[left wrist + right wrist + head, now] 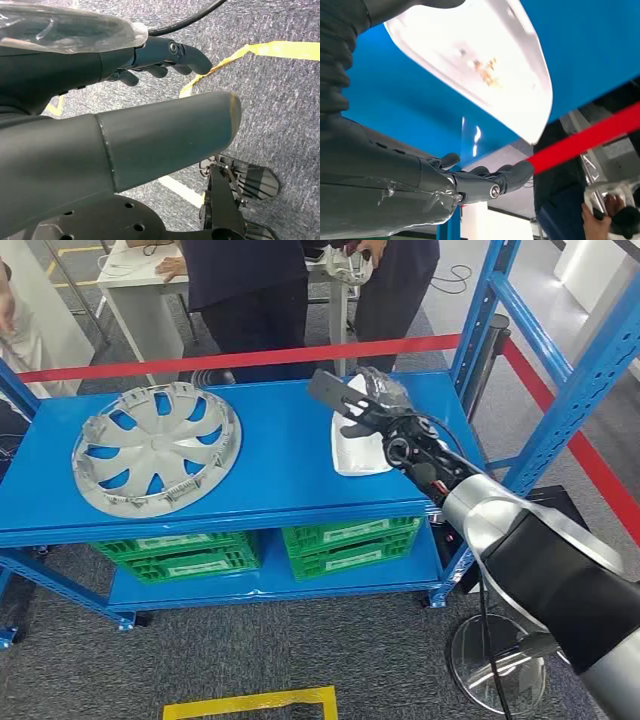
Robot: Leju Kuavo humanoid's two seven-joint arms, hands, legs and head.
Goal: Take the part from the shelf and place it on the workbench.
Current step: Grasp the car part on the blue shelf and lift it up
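Hovering over a glossy white part [355, 445], right hand [361, 410] spread.

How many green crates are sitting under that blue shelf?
4 green crates, all on the lower shelf: two stacked on the left below the silver wheel cover, two stacked on the right below the white part. More may be hidden behind.

The right arm [528, 550] is silver with a broad black cover at the lower right of the head view, and a thin black cable [483, 630] hangs from it. Its right hand [377, 415] is dark grey to black, with slim jointed fingers [497, 182], a round silver screw at one joint, a ribbed grey cover and clear wrap on its back. The left hand [124, 55] looks the same: dark fingers, a thick grey thumb [162, 135], clear wrap, a black cable.
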